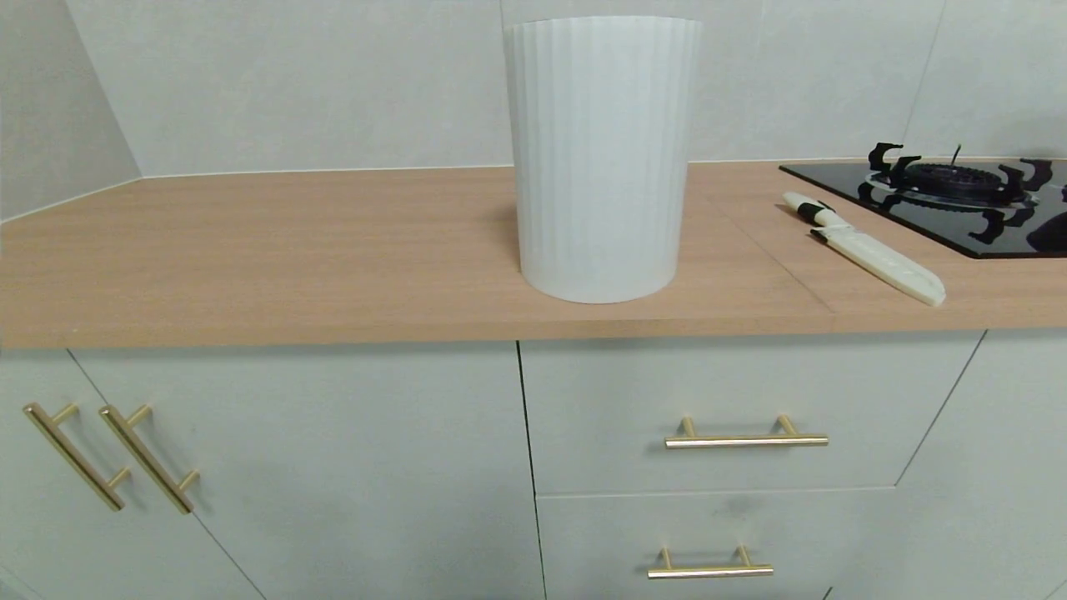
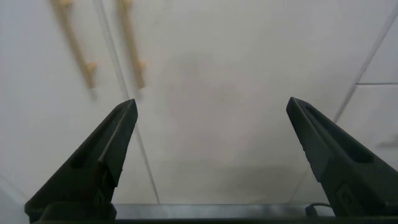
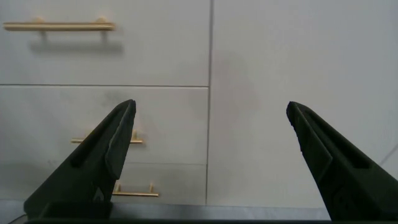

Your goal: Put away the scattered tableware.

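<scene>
Closest to you are the pale cabinet fronts, which take up the lower half of the head view below the wooden bench. On the bench, near its front edge and about in the middle, you see a tall ribbed white container that stands upright. At the right end a black hob is set into the bench. The white knife lies flat between the container and the hob, just beside the hob and well apart from the container, with its black-banded end toward the wall. Your left claw is spread wide, holds nothing, and faces the cabinet doors. Your right claw is also spread wide with nothing in it, and faces the drawers. The gold handles on the drawers are level.
</scene>
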Robot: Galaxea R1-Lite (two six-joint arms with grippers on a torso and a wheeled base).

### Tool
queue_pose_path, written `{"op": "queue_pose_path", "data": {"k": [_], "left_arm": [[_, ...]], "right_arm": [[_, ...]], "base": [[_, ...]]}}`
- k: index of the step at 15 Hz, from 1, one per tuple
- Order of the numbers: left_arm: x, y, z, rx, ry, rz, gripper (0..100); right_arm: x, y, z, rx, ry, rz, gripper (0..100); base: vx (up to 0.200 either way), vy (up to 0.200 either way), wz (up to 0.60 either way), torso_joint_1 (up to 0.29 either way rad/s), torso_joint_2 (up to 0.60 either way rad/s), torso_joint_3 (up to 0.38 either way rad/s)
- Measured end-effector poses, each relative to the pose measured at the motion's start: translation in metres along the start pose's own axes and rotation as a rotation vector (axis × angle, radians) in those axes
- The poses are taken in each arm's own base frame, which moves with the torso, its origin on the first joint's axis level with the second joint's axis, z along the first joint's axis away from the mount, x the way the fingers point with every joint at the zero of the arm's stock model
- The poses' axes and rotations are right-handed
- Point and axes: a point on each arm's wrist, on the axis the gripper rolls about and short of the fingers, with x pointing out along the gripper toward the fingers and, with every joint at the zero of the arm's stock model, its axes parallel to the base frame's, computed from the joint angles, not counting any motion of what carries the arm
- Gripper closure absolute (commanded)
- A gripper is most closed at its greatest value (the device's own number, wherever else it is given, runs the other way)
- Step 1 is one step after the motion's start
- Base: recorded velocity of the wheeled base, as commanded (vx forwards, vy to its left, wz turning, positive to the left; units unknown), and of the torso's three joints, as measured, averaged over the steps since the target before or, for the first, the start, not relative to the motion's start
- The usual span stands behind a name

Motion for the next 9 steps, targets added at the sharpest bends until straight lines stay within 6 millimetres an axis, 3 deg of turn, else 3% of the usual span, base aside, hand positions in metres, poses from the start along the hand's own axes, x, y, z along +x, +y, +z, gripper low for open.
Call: {"op": "queue_pose_path", "data": {"k": [9], "left_arm": [[0.0000,0.0000,0.0000,0.000,0.000,0.000,0]], "right_arm": [[0.0000,0.0000,0.0000,0.000,0.000,0.001,0]], "base": [[0.000,0.000,0.00,0.000,0.00,0.000]]}}
